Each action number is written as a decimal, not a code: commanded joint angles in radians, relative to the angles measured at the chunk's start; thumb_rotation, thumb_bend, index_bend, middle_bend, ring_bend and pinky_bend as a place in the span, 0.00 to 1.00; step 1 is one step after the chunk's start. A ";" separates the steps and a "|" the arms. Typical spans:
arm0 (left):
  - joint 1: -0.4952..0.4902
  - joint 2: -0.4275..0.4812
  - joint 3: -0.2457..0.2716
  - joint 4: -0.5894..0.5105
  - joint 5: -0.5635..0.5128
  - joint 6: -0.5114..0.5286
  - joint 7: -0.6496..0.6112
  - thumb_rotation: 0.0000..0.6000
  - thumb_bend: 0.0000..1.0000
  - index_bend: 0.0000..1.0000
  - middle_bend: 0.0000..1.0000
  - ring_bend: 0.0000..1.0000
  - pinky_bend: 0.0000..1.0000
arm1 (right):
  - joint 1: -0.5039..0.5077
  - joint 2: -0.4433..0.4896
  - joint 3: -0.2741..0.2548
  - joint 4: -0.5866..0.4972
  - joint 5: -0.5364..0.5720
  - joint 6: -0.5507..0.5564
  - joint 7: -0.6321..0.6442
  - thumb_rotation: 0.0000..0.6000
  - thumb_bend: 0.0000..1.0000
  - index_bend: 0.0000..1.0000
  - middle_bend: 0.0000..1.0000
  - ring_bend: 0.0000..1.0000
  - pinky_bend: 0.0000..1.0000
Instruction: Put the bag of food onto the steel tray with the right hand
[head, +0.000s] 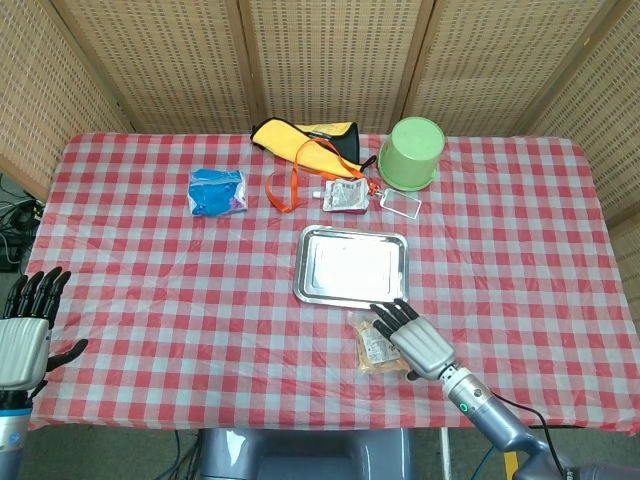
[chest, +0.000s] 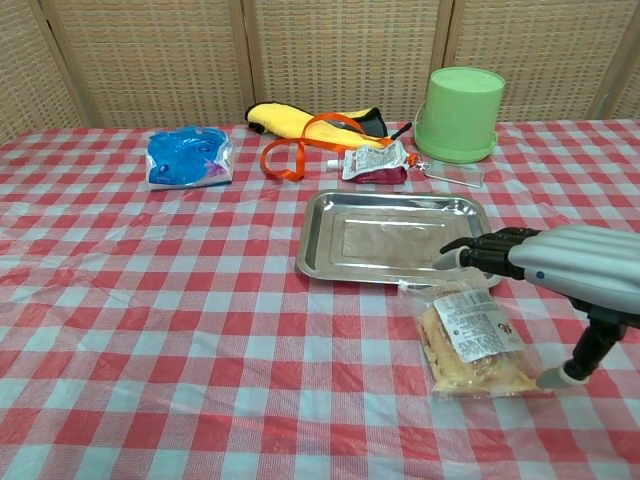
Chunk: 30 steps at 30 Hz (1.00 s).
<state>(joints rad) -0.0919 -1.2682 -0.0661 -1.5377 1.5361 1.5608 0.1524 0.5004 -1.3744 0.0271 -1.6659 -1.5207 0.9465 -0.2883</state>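
Observation:
A clear bag of food (chest: 472, 340) (head: 375, 347) with a white label lies flat on the checked cloth just in front of the steel tray (chest: 330, 225) (head: 310, 262), which holds nothing. My right hand (chest: 570, 268) (head: 414, 340) hovers over the bag's right side with its fingers stretched toward the tray's near right corner and its thumb down by the bag's right edge. It holds nothing. My left hand (head: 22, 340) stays open at the table's left front edge, far from both.
Behind the tray lie a red-and-silver pouch (chest: 375, 161), an orange lanyard (chest: 300, 148), a yellow bag (chest: 290, 118), a small clear card (chest: 450, 173) and an upturned green bucket (chest: 458, 113). A blue packet (chest: 188, 157) sits at the back left.

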 joint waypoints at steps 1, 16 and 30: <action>-0.001 0.001 0.000 0.000 0.000 -0.001 -0.002 1.00 0.06 0.00 0.00 0.00 0.00 | 0.003 -0.006 -0.001 -0.017 0.023 -0.008 -0.025 1.00 0.11 0.00 0.00 0.00 0.00; -0.001 0.004 0.001 -0.001 -0.002 -0.002 -0.005 1.00 0.06 0.00 0.00 0.00 0.00 | 0.041 -0.058 0.016 0.015 0.119 -0.051 -0.028 1.00 0.11 0.00 0.00 0.00 0.00; -0.002 0.003 0.003 -0.001 -0.001 -0.002 -0.005 1.00 0.07 0.00 0.00 0.00 0.00 | 0.045 -0.131 0.009 0.108 0.074 0.004 0.053 1.00 0.12 0.45 0.28 0.24 0.37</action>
<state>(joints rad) -0.0934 -1.2657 -0.0630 -1.5386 1.5354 1.5589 0.1476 0.5482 -1.4966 0.0366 -1.5671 -1.4333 0.9366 -0.2454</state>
